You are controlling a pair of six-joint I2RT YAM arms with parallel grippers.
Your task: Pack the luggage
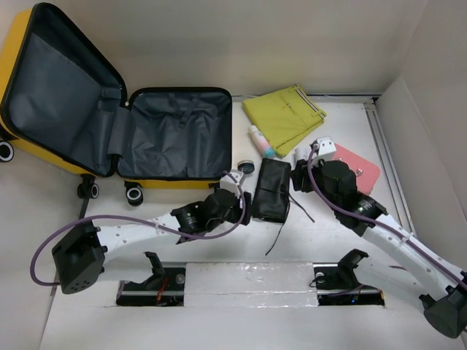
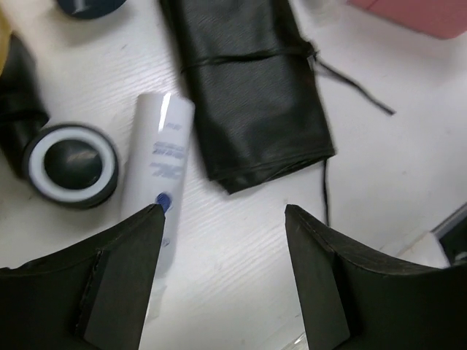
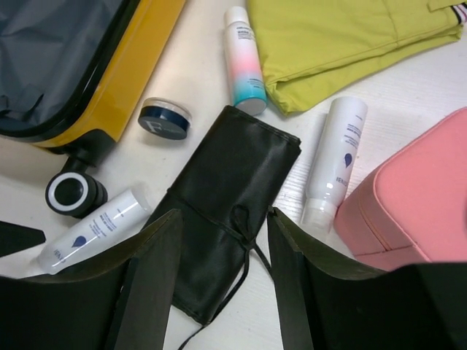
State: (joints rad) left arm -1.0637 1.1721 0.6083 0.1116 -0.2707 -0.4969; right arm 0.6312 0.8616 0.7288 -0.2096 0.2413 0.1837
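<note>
- Luggage: glossy yellow hard shell with a slack dark grey fabric lining. It lies opened flat on the white counter, beyond and to the left of the left tool.
- Left tool: matte black fingers spread wide, nothing between them.
- Just ahead of the left tool is a rolled black pouch, leather-like and bound with a thin cord.
- A smooth white tube lies by the tool's left finger; contact cannot be judged.
- A caster wheel, black hub in a white ring, sits further left.
- Left arm: stretched low across the counter, angled right toward the pouch.
- Right tool: jaws parted, hovering over the pouch and gripping nothing.
- Right of the right tool is a matte pink case with rounded corners; ahead of the tool lies a folded yellow-green cloth.
- Right arm: elbow bent, reaching forward and left.
</note>
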